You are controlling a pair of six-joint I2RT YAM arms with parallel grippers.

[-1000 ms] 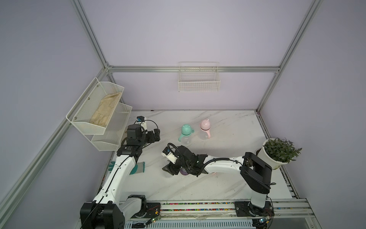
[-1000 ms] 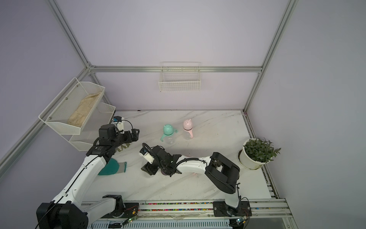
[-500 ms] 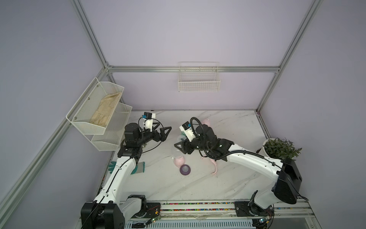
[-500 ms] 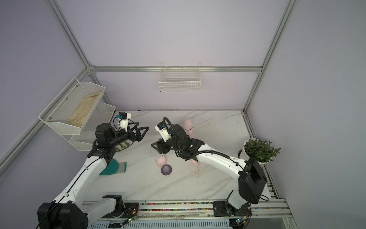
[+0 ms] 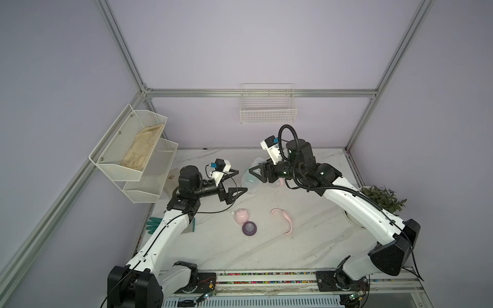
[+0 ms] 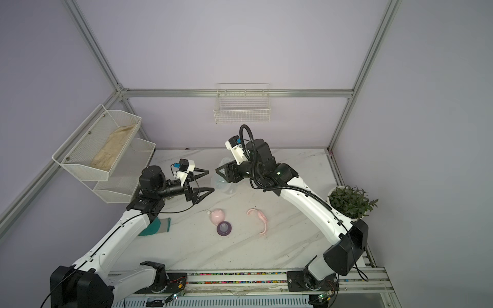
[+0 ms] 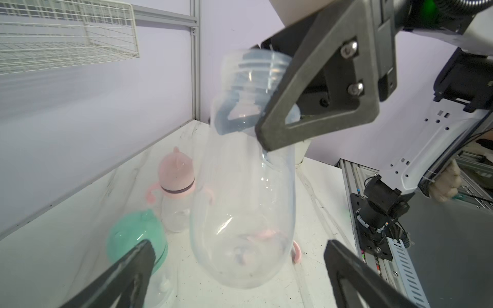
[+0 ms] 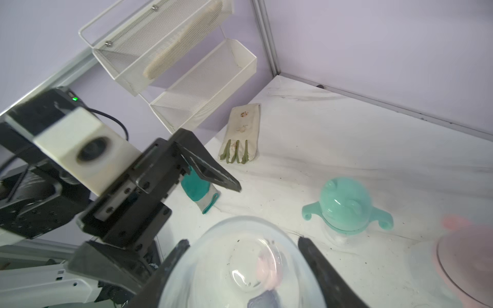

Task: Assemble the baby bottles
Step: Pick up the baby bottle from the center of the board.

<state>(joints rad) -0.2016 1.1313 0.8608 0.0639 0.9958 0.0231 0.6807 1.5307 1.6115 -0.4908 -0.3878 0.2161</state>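
Meanwhile, nearest on the marble desk [image 5: 306,248], loose parts wait: a purple nipple collar [image 5: 249,228], a pink dome cap [image 5: 241,215] just beside it on its far-left side, and a pink two-handled ring [image 5: 284,220] off to the right. Beyond and above them, the right pincer [image 5: 256,170] pinches a clear bottle [image 7: 245,213] by its upper body, just below the threaded neck. It holds the bottle off the desk, tilted, neck uppermost and rounded base hanging down toward the left arm. The left pincer [image 5: 242,180], jaws spread wide and empty, faces it from the left. The bottle's base lies straight ahead between its fingertips but apart from both. A handover or a steadying grip on the body looks to be the step in hand, and this arm is plainly placed for it. Farther back stand a mint-capped bottle [image 8: 346,210] and a pink-capped bottle [image 7: 176,186], both apparently finished.
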